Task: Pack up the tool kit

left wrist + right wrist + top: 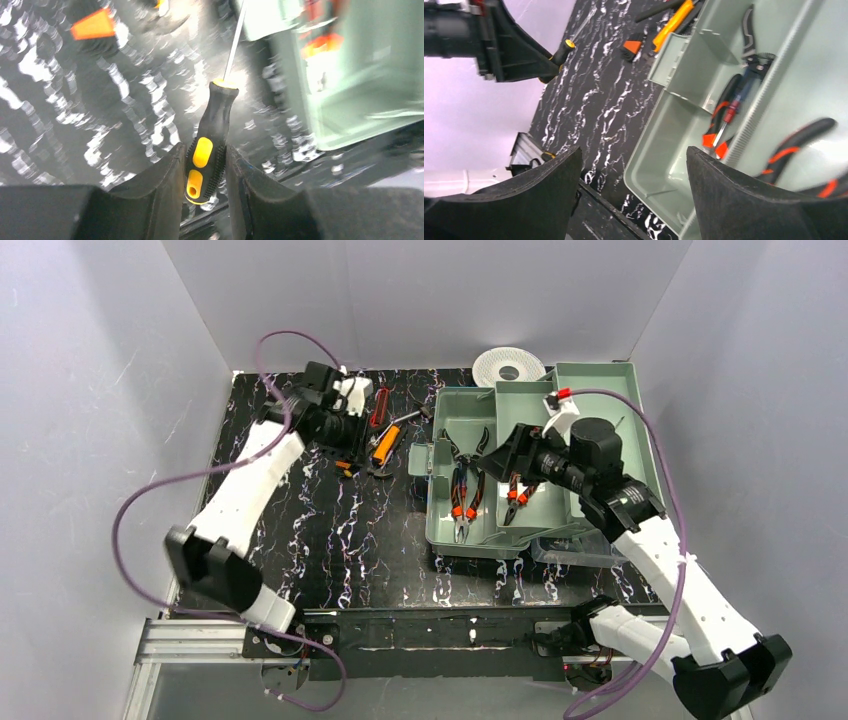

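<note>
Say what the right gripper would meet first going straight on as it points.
The right gripper would likely meet the green box, its left compartment's floor beside the red-handled pliers; depth is unclear.

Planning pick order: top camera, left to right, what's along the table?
left pincer gripping a black-yellow screwdriver → orange-handled tool → red-gripped pliers in the green box → right pincer, open → clear lid

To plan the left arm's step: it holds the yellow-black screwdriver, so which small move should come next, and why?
Probably carry the screwdriver toward the green box: the left gripper is shut on its handle, and the box lies open with bare floor.
</note>
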